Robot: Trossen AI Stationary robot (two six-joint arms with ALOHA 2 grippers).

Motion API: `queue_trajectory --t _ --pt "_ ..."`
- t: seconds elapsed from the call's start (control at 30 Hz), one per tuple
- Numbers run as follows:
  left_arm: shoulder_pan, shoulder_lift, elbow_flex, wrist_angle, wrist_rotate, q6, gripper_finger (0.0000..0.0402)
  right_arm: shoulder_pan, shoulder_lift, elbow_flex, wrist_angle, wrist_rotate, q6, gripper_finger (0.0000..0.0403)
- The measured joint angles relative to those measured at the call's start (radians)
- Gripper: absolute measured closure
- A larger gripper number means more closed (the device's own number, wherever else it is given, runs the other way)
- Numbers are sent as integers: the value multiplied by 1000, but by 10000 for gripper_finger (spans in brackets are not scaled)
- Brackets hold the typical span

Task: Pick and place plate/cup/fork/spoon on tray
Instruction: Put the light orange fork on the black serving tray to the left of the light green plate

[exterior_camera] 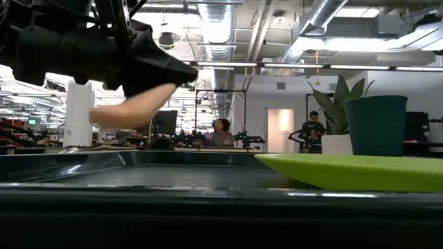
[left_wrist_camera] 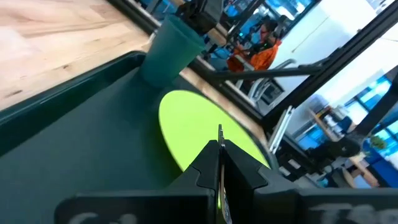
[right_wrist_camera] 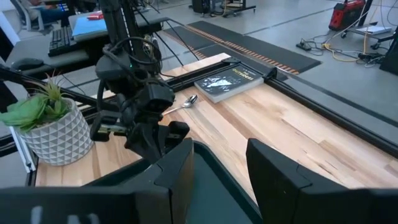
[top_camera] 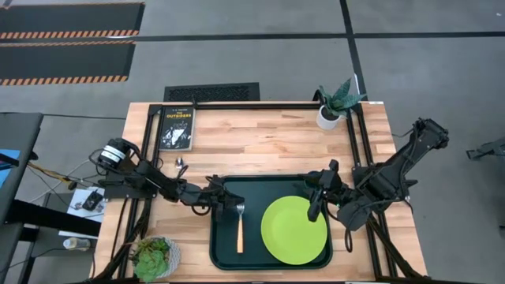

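Observation:
The dark green tray (top_camera: 225, 252) lies at the table's near middle. The lime-green plate (top_camera: 293, 230) lies flat on the tray's right half. The teal cup (left_wrist_camera: 171, 50) stands upright at the tray's far right corner, behind the plate in the low view (exterior_camera: 377, 124). My right gripper (top_camera: 316, 201) is open just above the cup, which it hides in the high view. My left gripper (top_camera: 223, 193) is over the tray's far left part, shut on the fork (top_camera: 240, 230). The spoon (top_camera: 181, 164) lies on the wood near the book. My left gripper has a thin silver part of the fork (left_wrist_camera: 219, 132) pinched between its two fingertips, coming level from the table's left. The yellow-orange handle (exterior_camera: 135, 107) slants down below the gripper, clear above the tray floor. The fingers hide the exact spot.
A black book (top_camera: 175, 128) lies at the far left. A white pot with a spiky plant (top_camera: 330, 114) stands at the far right, and a patterned pot with a leafy plant (top_camera: 155, 258) at the near left corner. Black frame rails run along both table sides.

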Motion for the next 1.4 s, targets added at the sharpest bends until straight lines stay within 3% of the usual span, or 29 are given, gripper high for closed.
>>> queue_trajectory --t 0.43,0.7,1.07,1.4 --pt "-5 0 0 -89 4 -16 401 -2 0 0 -5 0 -2 238" --pt "-26 0 0 -168 -84 -59 401 -2 0 0 -5 0 -2 241" --pt "-26 0 0 -235 -47 -101 401 -9 0 0 -5 0 -3 246" --pt "-26 -1 1 -247 -47 -108 360 -9 0 0 -5 0 -3 248"
